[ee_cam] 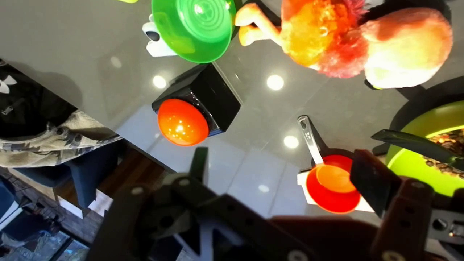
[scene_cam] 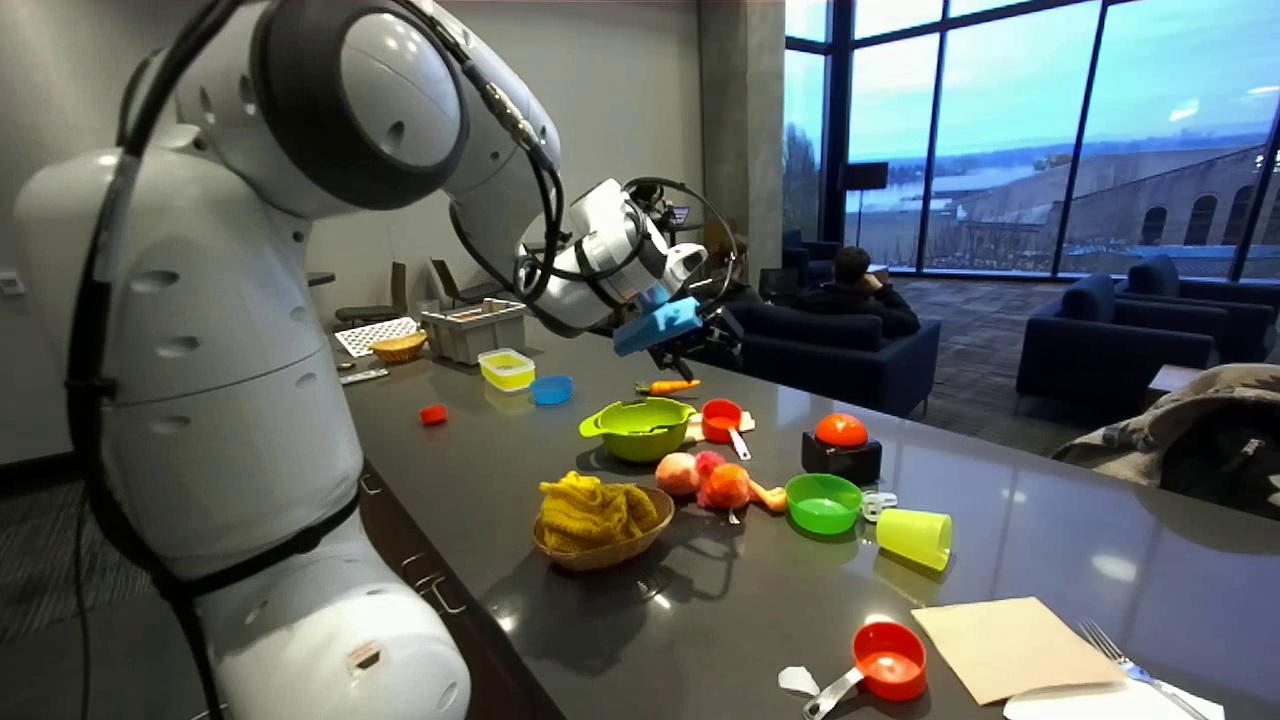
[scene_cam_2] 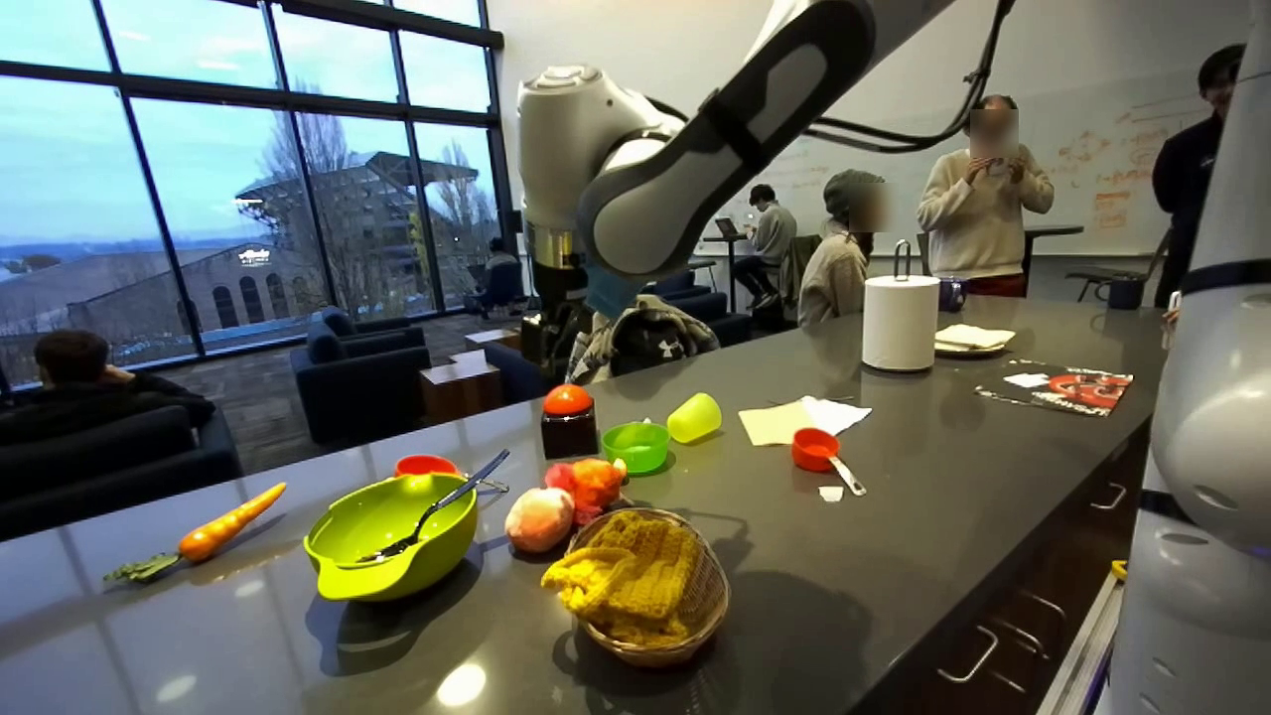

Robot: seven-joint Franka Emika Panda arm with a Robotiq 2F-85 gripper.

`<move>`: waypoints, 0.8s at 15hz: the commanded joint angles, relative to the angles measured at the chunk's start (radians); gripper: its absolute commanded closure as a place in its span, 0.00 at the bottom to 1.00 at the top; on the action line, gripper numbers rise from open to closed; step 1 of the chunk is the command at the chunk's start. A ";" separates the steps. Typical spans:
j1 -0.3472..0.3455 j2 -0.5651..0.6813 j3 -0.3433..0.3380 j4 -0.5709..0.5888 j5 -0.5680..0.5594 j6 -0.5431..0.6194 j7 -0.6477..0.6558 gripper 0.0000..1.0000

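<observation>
Over the desk (scene_cam: 720, 630) hangs the gripper (ee_cam: 286, 166), jaws spread wide! Below, in the wrist view, the black box (ee_cam: 217, 99) with its orange dome (ee_cam: 183, 122) shows past one jaw, the red measuring cup (ee_cam: 333, 183) by the other. Green bowl (ee_cam: 197, 32) just beside the box, and near the cup the lime bowl (scene_cam_2: 422, 571), a utensil (scene_cam_2: 462, 491) leaning in it!

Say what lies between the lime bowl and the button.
A red measuring cup, apparently on something pale, in an exterior view and the wrist view.
</observation>
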 commanded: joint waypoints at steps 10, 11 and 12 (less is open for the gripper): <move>0.063 0.150 -0.094 0.086 -0.018 0.065 -0.066 0.00; 0.064 0.150 -0.094 0.088 -0.018 0.065 -0.067 0.00; 0.064 0.150 -0.091 0.085 -0.007 0.062 -0.081 0.00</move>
